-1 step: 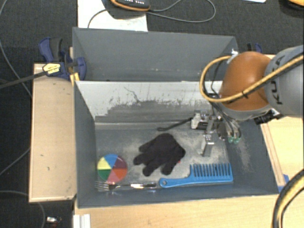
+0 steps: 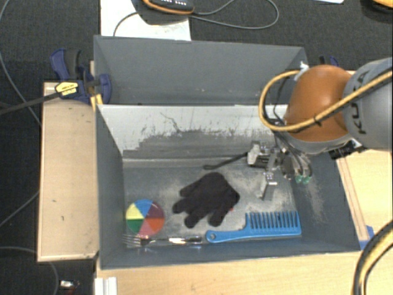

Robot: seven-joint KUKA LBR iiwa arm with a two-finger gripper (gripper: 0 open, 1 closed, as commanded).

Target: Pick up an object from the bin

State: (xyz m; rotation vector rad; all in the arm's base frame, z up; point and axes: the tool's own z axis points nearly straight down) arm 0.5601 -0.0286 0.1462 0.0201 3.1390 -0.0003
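Nothing was seen held between the jaws, and whether they were apart or together could not be told. They were hung low over a bare, scuffed patch of the bin floor (image 2: 316, 211), toward 3 o'clock from the bin's middle. A black glove (image 2: 207, 199) was spread flat near the middle of the floor, at about 8 o'clock from the jaws and apart from them. A blue comb (image 2: 264, 225) was laid at 6 o'clock from the jaws, teeth turned toward them, its handle stretched along the near wall under the glove. A thin dark rod (image 2: 226, 161) was seen at 10 o'clock from the jaws, by the far wall; whether it touched the wrist could not be told.

Farther out, a metal fork (image 2: 161, 241) was laid along the near wall at 7 o'clock of the bin, just beside the comb's handle tip. A round disc with coloured segments (image 2: 145, 218) was placed at 8 o'clock.

The arm (image 2: 368, 112) was reached in from 3 o'clock over the rim, its wrist bent downward under an orange cover (image 2: 316, 103) looped by a yellow cable (image 2: 265, 100).
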